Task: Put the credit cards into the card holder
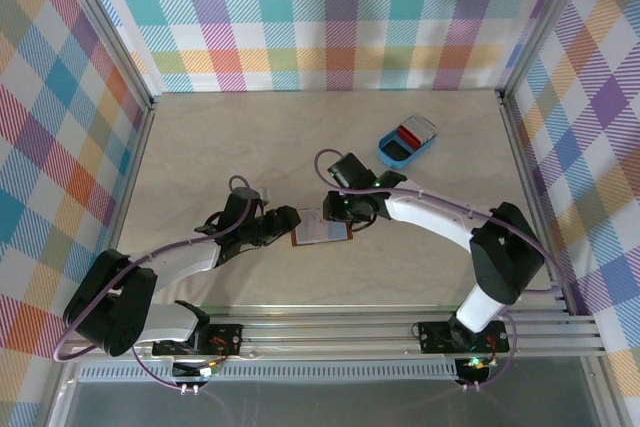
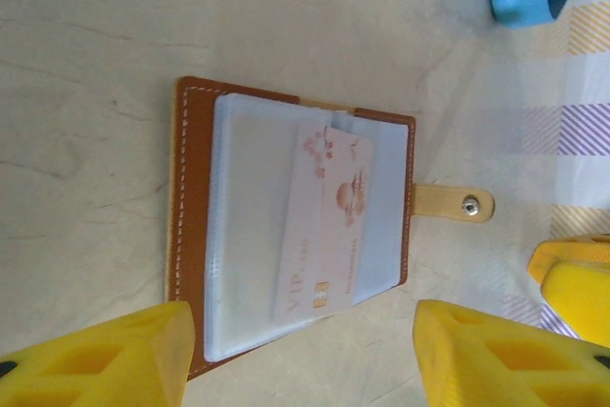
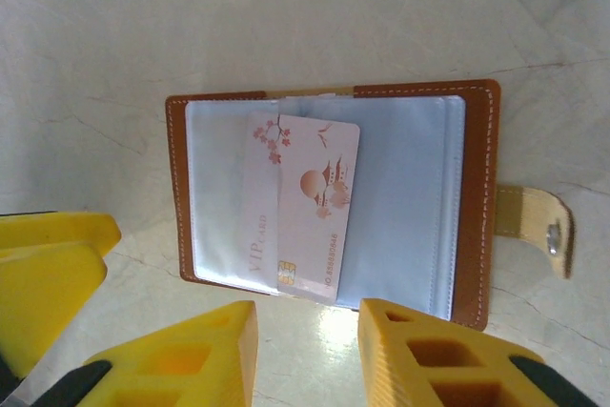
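One desk (image 1: 250,147) carries the open card holder (image 1: 322,230) at centre. From above I see a blue tray (image 1: 388,154) with red cards (image 1: 410,133) far right. My wrist views add a pink card (image 3: 310,207) partly under the holder's clear sleeve. My left pincer (image 2: 303,350) gapes wide, my right pincer (image 3: 307,350) narrow, both empty.

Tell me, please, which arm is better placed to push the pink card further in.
Probably right: the right gripper sits behind the pink card, jaws centred on its protruding end; the left gripper stands wider by the card holder.
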Action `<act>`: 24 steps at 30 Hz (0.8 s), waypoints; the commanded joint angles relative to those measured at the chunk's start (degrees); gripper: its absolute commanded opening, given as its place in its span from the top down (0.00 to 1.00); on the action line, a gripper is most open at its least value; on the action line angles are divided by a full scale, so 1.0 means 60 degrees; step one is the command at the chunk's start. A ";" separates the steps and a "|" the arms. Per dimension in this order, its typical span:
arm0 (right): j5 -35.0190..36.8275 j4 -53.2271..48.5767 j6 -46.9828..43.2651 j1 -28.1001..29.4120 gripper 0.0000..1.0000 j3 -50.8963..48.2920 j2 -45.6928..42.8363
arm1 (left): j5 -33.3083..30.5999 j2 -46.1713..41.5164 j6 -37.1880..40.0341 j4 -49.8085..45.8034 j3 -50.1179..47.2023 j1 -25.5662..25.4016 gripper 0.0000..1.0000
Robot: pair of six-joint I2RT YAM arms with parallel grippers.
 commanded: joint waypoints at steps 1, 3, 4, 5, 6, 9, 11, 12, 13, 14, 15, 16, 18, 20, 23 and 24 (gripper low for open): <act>-0.0241 -0.0543 -0.0207 0.0070 0.64 0.0480 0.0450 | 0.0090 -0.0108 -0.0036 -0.0067 -0.0244 0.0119 0.38; -0.0242 -0.0787 -0.0171 0.0067 0.62 0.0810 0.0825 | 0.0171 -0.0080 -0.0053 0.0013 -0.0299 0.0171 0.38; -0.0242 -0.0905 -0.0168 0.0078 0.61 0.0977 0.0987 | 0.0206 -0.0049 -0.0051 0.0054 -0.0321 0.0192 0.38; -0.0242 -0.1009 -0.0178 0.0074 0.61 0.1139 0.1152 | 0.0250 -0.0022 -0.0060 0.0098 -0.0328 0.0215 0.38; -0.0270 -0.1051 -0.0189 0.0078 0.61 0.1269 0.1292 | 0.0316 0.0020 -0.0066 0.0163 -0.0343 0.0223 0.38; -0.0290 -0.1056 -0.0175 0.0079 0.60 0.1515 0.1560 | 0.0413 0.0132 -0.0056 0.0313 -0.0372 0.0237 0.38; -0.0272 -0.1129 -0.0152 0.0080 0.60 0.1680 0.1722 | 0.0471 0.0206 -0.0047 0.0400 -0.0406 0.0251 0.38; -0.0272 -0.1157 -0.0140 0.0079 0.60 0.1779 0.1826 | 0.0500 0.0249 -0.0054 0.0437 -0.0416 0.0252 0.38; -0.0272 -0.1204 -0.0138 0.0079 0.60 0.1862 0.1910 | 0.0527 0.0283 -0.0057 0.0478 -0.0428 0.0252 0.38; -0.0264 -0.1282 -0.0125 0.0079 0.59 0.1955 0.2001 | 0.0567 0.0324 -0.0049 0.0532 -0.0431 0.0252 0.38; -0.0244 -0.1326 -0.0125 0.0079 0.59 0.2049 0.2085 | 0.0596 0.0357 -0.0050 0.0577 -0.0426 0.0252 0.38; -0.0231 -0.1362 -0.0136 0.0079 0.59 0.2133 0.2166 | 0.0604 0.0386 -0.0058 0.0634 -0.0439 0.0266 0.38; -0.0131 -0.1559 -0.0098 0.0079 0.59 0.2364 0.2371 | 0.0647 0.0430 -0.0043 0.0737 -0.0432 0.0274 0.38; -0.0009 -0.1826 -0.0112 0.0075 0.59 0.2665 0.2609 | 0.0641 0.0460 -0.0042 0.0789 -0.0417 0.0290 0.38; 0.0229 -0.2055 -0.0184 0.0079 0.59 0.2971 0.2866 | 0.0663 0.0505 -0.0058 0.0942 -0.0401 0.0305 0.38; 0.0280 -0.2088 -0.0190 0.0079 0.60 0.3025 0.2936 | 0.0677 0.0534 -0.0051 0.0979 -0.0380 0.0303 0.39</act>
